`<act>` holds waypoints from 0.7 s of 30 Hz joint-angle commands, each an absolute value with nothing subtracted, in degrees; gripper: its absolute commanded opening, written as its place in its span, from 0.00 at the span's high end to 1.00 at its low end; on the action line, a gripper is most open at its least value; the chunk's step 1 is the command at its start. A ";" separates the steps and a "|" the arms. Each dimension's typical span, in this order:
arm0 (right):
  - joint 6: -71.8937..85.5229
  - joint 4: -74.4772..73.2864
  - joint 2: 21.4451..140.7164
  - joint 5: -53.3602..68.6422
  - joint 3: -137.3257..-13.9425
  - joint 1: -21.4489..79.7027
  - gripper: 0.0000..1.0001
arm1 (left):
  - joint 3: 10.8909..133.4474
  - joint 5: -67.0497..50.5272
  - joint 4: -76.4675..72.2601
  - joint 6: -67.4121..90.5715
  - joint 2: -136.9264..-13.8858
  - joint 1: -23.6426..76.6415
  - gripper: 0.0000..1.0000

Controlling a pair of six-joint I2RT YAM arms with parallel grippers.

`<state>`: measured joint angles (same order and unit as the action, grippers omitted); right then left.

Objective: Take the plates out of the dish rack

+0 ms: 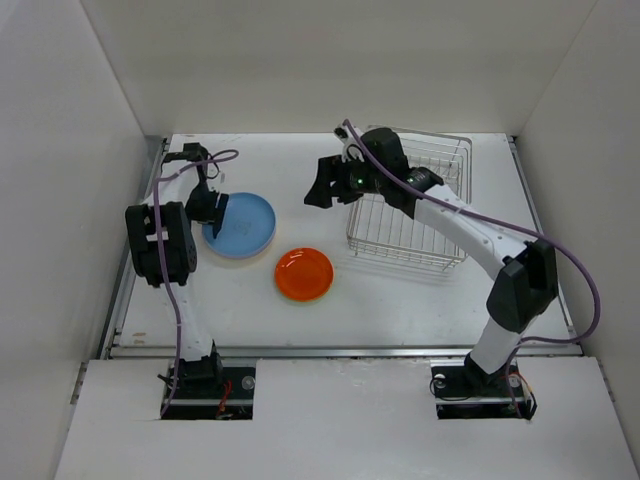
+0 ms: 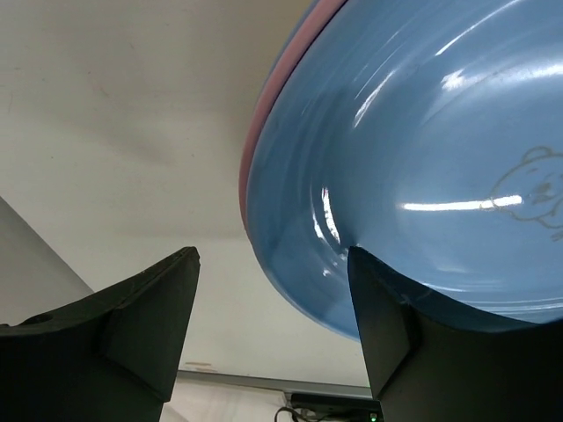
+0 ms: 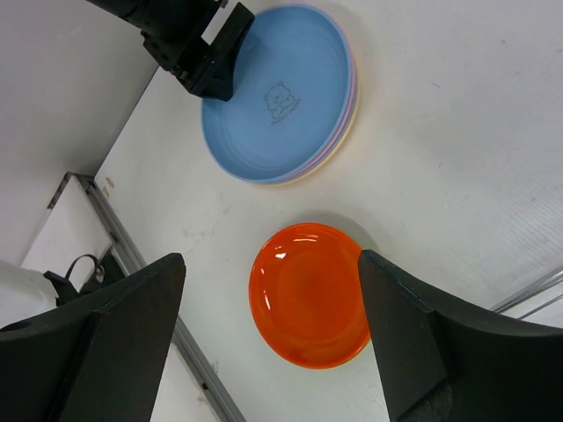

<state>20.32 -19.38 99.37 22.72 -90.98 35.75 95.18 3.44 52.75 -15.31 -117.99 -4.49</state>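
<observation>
Blue round plate (image 1: 240, 224) lies flat on other plates on the white bench (image 1: 400, 310), just right of the open left claw (image 1: 214, 211); right claw (image 1: 325, 188) hangs open, empty.

Built of white tubes (image 1: 460, 222) with fat black joints (image 1: 525, 285). Looped with a thin purple cable (image 1: 590, 285) on each side. Tipped with flat black fingers (image 2: 145, 325), plus one tiny green light (image 1: 358, 182).

left tool (image 1: 211, 212) low, jaws apart, right tool (image 1: 326, 186) raised, jaws wide
</observation>
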 commanded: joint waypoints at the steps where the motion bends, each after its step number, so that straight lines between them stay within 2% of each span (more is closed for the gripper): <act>1: 19.25 -19.34 95.45 20.92 -91.23 36.21 0.15 | 98.61 4.57 56.43 -15.12 -112.16 -4.39 0.35; 5: 20.73 -20.91 90.71 19.61 -90.71 33.67 0.13 | 99.66 1.86 57.13 -14.07 -106.19 -4.39 0.31; 7: 21.53 -25.28 87.39 12.25 -90.70 32.44 0.11 | 99.67 -0.25 57.13 -12.57 -101.88 -4.39 0.29; 10: 22.32 -30.92 82.90 -0.94 -90.18 29.54 0.02 | 99.67 -3.34 56.08 -7.57 -96.25 -6.23 0.21; 12: 22.85 -36.19 80.87 -7.69 -89.65 28.31 0.00 | 99.67 -3.34 55.38 -4.59 -93.62 -7.90 0.18; 16: 22.85 -42.97 75.16 -20.60 -87.19 27.77 0.00 | 98.53 6.65 54.67 -0.26 -85.90 -13.26 0.10; 17: 23.37 -43.85 72.71 -22.92 -85.97 27.77 0.00 | 98.53 10.07 54.06 0.43 -84.48 -13.79 0.02; 18: 24.07 -45.68 71.47 -24.94 -85.44 27.77 0.00 | 97.74 17.68 53.27 0.44 -83.07 -13.80 0.00; 21: 24.61 -47.45 66.73 -29.35 -83.06 27.77 0.00 | 93.27 26.26 49.49 -3.76 -76.40 -13.80 0.00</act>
<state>23.20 -42.22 70.32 -19.55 -84.58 27.46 95.96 13.87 51.96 -2.85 -81.76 -14.33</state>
